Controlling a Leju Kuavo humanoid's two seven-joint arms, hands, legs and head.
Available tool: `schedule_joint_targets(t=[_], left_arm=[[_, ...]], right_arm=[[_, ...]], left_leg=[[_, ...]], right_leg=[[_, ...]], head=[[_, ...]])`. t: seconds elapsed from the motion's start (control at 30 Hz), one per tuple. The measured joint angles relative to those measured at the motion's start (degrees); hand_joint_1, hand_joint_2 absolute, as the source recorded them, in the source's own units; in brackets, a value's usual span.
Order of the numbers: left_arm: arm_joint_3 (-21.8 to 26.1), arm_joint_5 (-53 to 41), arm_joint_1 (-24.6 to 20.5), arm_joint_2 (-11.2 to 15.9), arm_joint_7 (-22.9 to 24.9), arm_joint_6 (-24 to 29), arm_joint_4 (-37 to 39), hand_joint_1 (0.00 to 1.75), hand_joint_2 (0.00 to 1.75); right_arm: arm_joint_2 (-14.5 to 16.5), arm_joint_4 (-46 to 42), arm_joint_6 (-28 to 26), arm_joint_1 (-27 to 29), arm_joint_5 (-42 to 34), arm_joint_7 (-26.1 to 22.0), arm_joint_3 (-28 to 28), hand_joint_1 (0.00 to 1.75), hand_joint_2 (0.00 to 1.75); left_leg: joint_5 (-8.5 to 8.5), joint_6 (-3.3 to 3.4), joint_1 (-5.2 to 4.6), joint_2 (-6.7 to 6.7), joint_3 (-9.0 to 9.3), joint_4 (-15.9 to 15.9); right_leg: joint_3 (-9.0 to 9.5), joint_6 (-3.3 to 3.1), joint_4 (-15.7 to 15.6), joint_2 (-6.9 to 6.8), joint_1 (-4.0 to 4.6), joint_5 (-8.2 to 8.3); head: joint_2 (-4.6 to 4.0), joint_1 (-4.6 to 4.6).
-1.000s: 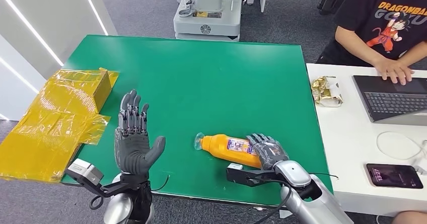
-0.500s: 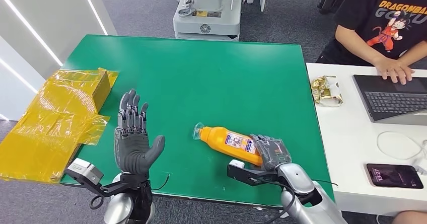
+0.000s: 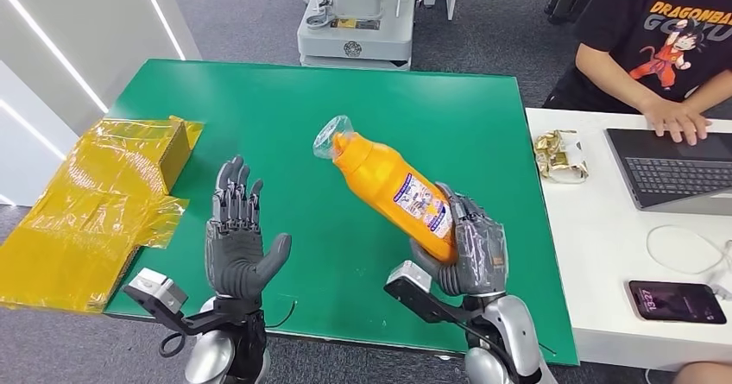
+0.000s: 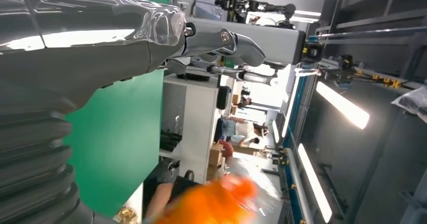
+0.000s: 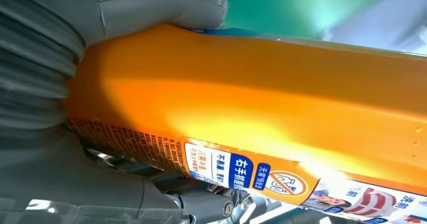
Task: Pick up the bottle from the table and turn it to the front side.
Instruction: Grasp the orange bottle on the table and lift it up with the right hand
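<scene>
Above green table: one orange bottle, tilted, in right hand.

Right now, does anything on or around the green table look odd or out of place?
Nothing spilled or damaged. The orange bottle is tilted, gripped at its base by the right hand, cap end up. The crumpled yellow packaging overhangs the table's left edge.
</scene>
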Motion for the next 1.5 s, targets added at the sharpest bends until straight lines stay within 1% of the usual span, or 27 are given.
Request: schedule_joint_targets(t=[0.1, 0.2, 0.37, 0.57, 0.67, 0.87, 1.07, 1.17, 1.4, 1.5], left_arm=[[-0.1, 0.8, -0.2, 0.0, 1.4, 0.2, 1.1, 0.00, 1.75], [-0.2, 1.3, -0.7, -0.1, 2.3, 0.4, 2.5, 0.00, 1.75], [-0.9, 2.7, -1.0, 0.1, 3.3, -0.6, 4.2, 0.00, 1.75], [-1.6, 2.8, -0.9, 0.2, 2.9, -3.9, 5.4, 0.00, 1.75], [-2.0, 2.6, -0.9, 0.2, 2.7, -4.6, 5.8, 0.00, 1.75], [-2.7, 2.3, -0.9, 0.3, 2.4, -5.3, 6.3, 0.00, 1.75], [-2.9, 2.2, -1.0, 0.4, 2.4, -6.8, 7.1, 0.00, 1.75], [-2.9, 2.2, -1.1, 0.4, 2.3, -7.3, 7.6, 0.00, 1.75], [-2.3, 2.5, -1.2, 0.6, 2.2, -7.3, 8.8, 0.00, 1.75], [-2.1, 2.7, -1.3, 0.6, 2.2, -7.1, 9.0, 0.00, 1.75]], right_arm=[[1.1, -1.9, -3.9, 1.1, -1.7, -4.0, -0.3, 1.75, 1.75], [1.9, -2.7, -4.4, 1.5, -1.9, -5.4, -0.3, 1.75, 1.75], [2.6, -2.5, 0.7, 1.5, -0.2, -4.8, -0.2, 1.75, 1.75], [3.0, -1.8, 7.8, 1.4, 1.1, -3.4, 0.2, 1.75, 1.75], [3.1, -1.0, 10.4, 1.1, 0.8, -3.2, 0.6, 1.75, 1.75], [3.6, 0.8, 12.2, -0.2, 0.0, -3.8, 1.4, 1.75, 1.75], [3.7, 4.7, 13.5, -3.7, -2.0, -7.5, 3.7, 1.75, 1.75], [3.8, 6.9, 15.7, -5.0, -4.4, -8.8, 5.0, 1.75, 1.75], [4.0, 10.5, 19.2, -6.6, -6.9, -9.4, 7.4, 1.75, 1.75], [4.0, 11.6, 20.9, -7.3, -7.7, -8.7, 8.4, 1.75, 1.75]], left_leg=[[0.00, 0.00, 0.00, 0.03, 0.01, 0.0], [0.00, 0.00, 0.00, 0.05, 0.02, 0.0], [0.00, 0.00, 0.00, 0.03, 0.00, 0.0], [0.00, 0.00, 0.00, 0.01, -0.02, 0.0], [0.00, 0.00, 0.00, 0.00, -0.04, 0.0], [0.00, 0.00, 0.00, 0.01, -0.04, 0.0], [0.00, 0.00, 0.00, 0.00, -0.02, 0.0], [0.00, 0.00, 0.00, 0.00, -0.02, 0.0], [0.00, 0.00, 0.00, 0.00, -0.03, 0.0], [0.00, 0.00, 0.00, 0.01, -0.03, 0.0]], right_leg=[[0.00, 0.00, 0.0, 0.02, 0.00, 0.00], [0.00, 0.00, 0.0, 0.04, 0.00, 0.00], [0.01, 0.00, 0.0, 0.02, 0.00, 0.01], [0.01, 0.00, 0.0, 0.01, 0.00, 0.00], [0.00, 0.00, 0.0, 0.01, 0.00, 0.00], [0.00, 0.00, 0.0, 0.00, 0.00, 0.00], [0.01, 0.00, 0.0, 0.00, 0.00, 0.01], [0.01, 0.00, 0.0, 0.00, 0.00, 0.00], [-0.01, 0.01, 0.0, 0.00, 0.00, 0.00], [0.00, 0.00, 0.0, 0.01, 0.00, 0.00]], head=[[0.00, -0.01], [0.00, -0.01], [0.00, -0.01], [0.00, -0.01], [0.00, -0.01], [0.00, -0.01], [0.00, -0.01], [0.00, -0.01], [0.00, 0.00], [0.00, -0.01]])
